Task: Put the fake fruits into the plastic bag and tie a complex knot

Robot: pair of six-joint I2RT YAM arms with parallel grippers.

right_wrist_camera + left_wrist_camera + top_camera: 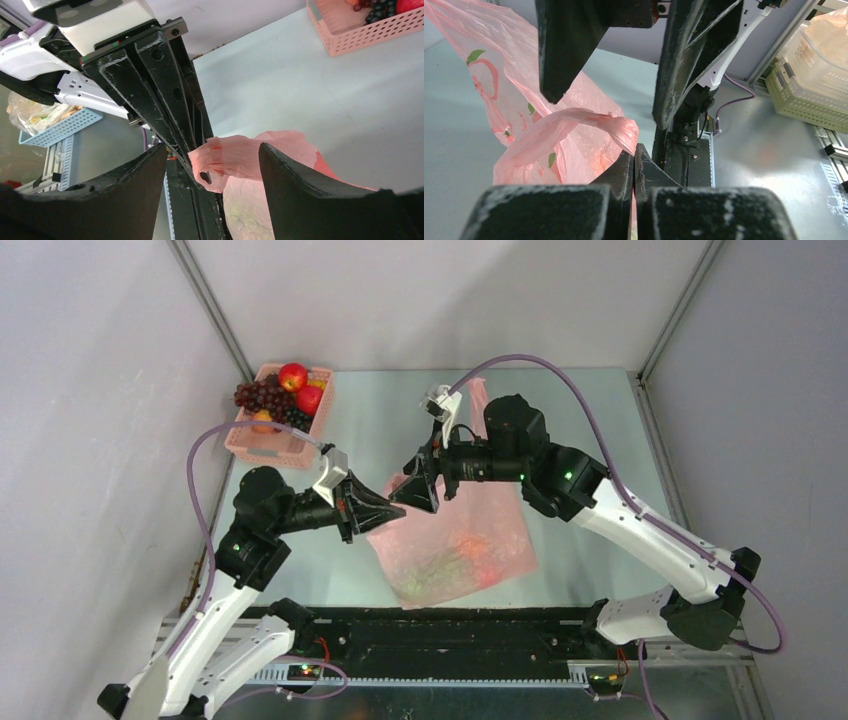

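Note:
The pink plastic bag (455, 540) lies on the table with green and orange fake fruits (478, 548) showing through it. My left gripper (398, 508) is shut on a twisted handle of the bag (589, 122), held up off the table; its tips (635, 152) pinch the film. My right gripper (412, 492) is open right beside it, and its fingers (280, 170) straddle the pinched handle (235, 157) without touching it. More fake fruits, red apples (293, 376) and purple grapes (262, 396), sit in the basket at the far left.
The pink lattice basket (262, 445) stands at the far left corner of the table and also shows in the right wrist view (360, 35). Grey walls close the table on three sides. Off the table, a green crate (804, 100) and a blue basket (60, 130) show.

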